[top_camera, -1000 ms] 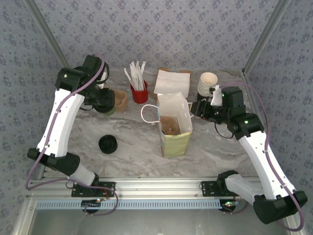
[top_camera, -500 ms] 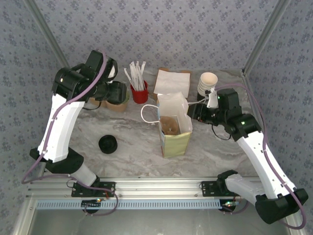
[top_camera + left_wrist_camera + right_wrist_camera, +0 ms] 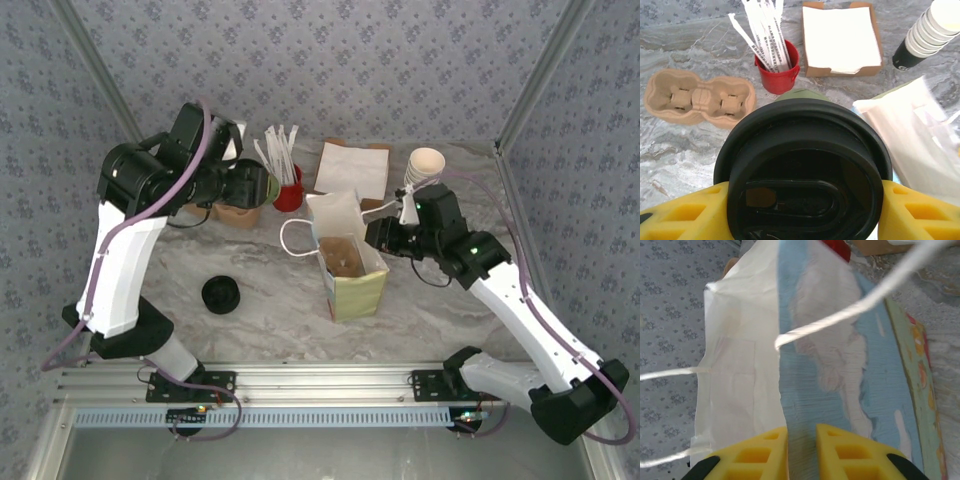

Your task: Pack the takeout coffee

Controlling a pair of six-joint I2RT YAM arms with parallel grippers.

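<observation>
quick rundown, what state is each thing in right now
coffee cup: lid on, gripped by left claw
paper bag: upright, mouth open, wall between right claw's closing fingers
black lid: loose on the table
cup carrier: empty
red holder: upright, holding sticks

The bag (image 3: 358,292) gapes open upward, red holder (image 3: 291,193) near.

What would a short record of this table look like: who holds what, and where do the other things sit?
Left fingers: clamped on dark olive-green paper cup with round black plastic lid, held in the air
Right fingers: closing on the wall of white-and-yellow paper bag with string handles
Bag: upright, open, mid-table
Loose black lid: lying front left on grey marble table
</observation>
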